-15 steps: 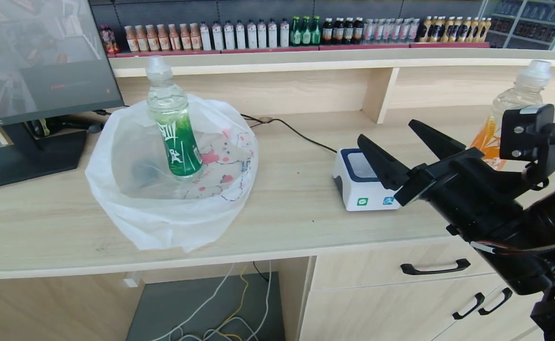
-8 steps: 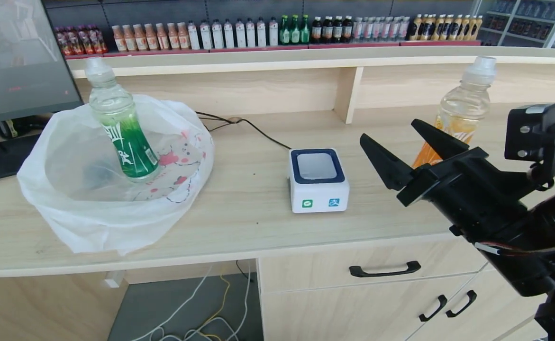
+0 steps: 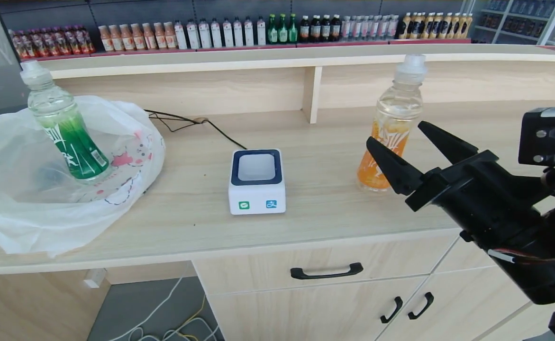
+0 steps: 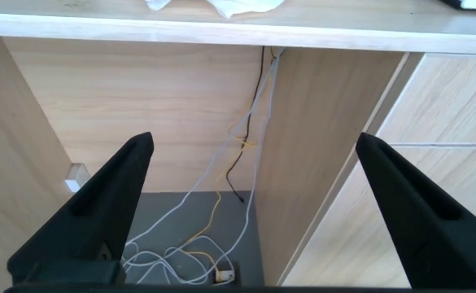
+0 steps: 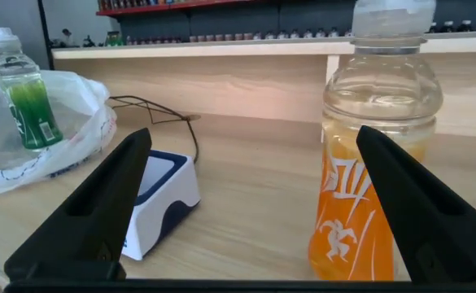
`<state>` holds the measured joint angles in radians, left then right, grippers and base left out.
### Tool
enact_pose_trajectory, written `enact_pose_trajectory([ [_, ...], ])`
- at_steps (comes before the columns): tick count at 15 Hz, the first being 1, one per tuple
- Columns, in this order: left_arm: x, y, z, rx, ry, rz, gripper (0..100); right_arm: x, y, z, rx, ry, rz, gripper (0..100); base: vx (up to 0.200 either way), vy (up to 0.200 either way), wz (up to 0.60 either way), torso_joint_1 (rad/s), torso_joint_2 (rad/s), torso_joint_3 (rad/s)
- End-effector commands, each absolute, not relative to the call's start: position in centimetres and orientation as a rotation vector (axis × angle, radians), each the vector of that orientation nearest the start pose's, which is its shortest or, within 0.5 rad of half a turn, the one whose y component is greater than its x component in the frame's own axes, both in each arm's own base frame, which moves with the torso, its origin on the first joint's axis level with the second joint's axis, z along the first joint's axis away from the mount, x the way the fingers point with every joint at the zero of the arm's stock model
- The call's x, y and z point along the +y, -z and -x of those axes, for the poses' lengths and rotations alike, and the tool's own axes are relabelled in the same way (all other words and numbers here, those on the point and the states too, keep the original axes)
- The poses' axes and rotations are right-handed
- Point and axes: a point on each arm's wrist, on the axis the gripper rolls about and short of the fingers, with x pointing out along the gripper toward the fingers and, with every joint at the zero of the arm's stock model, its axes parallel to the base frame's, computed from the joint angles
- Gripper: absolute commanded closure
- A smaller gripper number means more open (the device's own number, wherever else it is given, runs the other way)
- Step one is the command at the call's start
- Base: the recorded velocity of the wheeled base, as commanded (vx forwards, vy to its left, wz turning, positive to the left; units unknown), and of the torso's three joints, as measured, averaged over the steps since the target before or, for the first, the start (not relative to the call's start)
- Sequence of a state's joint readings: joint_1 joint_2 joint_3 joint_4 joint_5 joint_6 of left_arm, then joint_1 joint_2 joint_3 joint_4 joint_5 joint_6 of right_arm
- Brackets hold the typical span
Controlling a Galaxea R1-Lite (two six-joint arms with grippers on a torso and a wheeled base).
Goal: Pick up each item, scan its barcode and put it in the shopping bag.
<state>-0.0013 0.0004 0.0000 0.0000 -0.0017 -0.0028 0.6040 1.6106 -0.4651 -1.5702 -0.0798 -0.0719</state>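
Your right gripper (image 3: 395, 134): released, just near of orange drink bottle (image 3: 397, 106). Barcode scanner (image 3: 257, 182): left of it. Green bottle (image 3: 68, 137): tilted in shopping bag (image 3: 132, 142), far left. Your left gripper (image 4: 254, 142): released.

The pale wood-grain counter (image 3: 315, 208) is showing a smooth, matt face. The thin white plastic shopping bag (image 3: 16, 227) is looking translucent and crinkled. The clear green-labelled plastic bottle (image 3: 64, 128) and the clear orange-labelled plastic bottle (image 3: 393, 118) are gleaming glossy. The square white-and-navy plastic scanner (image 3: 257, 192) is looking smooth, its top window shiny.
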Motion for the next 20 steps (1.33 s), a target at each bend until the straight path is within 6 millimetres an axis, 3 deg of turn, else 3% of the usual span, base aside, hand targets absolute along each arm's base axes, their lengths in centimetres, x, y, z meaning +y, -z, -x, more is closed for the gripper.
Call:
enact_pose_trajectory([
  [1, 0.0, -7.5, 2.3, 0.0, 0.002, 0.003, 0, 13.6, -21.6, -20.1, -0.431, -0.5, -0.076, 0, 0.0, 0.0, 0.0, 0.0, 0.0, 0.0],
  [8, 0.0, -7.5, 2.3, 0.0, 0.003, 0.0, 0, 12.6, -20.8, -20.3, -0.401, -0.46, -0.055, 0, 0.0, 0.0, 0.0, 0.0, 0.0, 0.0],
  [12, 0.0, -7.5, 2.3, 0.0, 0.003, 0.0, 0, 11.2, -20.3, -21.5, -0.383, -0.384, -0.015, 0, 0.0, 0.0, 0.0, 0.0, 0.0, 0.0],
  [20, 0.0, -7.5, 2.3, 0.0, 0.003, 0.0, 0, 12.8, -18.2, -25.6, -0.32, -0.374, 0.003, 0, 0.0, 0.0, 0.0, 0.0, 0.0, 0.0],
])
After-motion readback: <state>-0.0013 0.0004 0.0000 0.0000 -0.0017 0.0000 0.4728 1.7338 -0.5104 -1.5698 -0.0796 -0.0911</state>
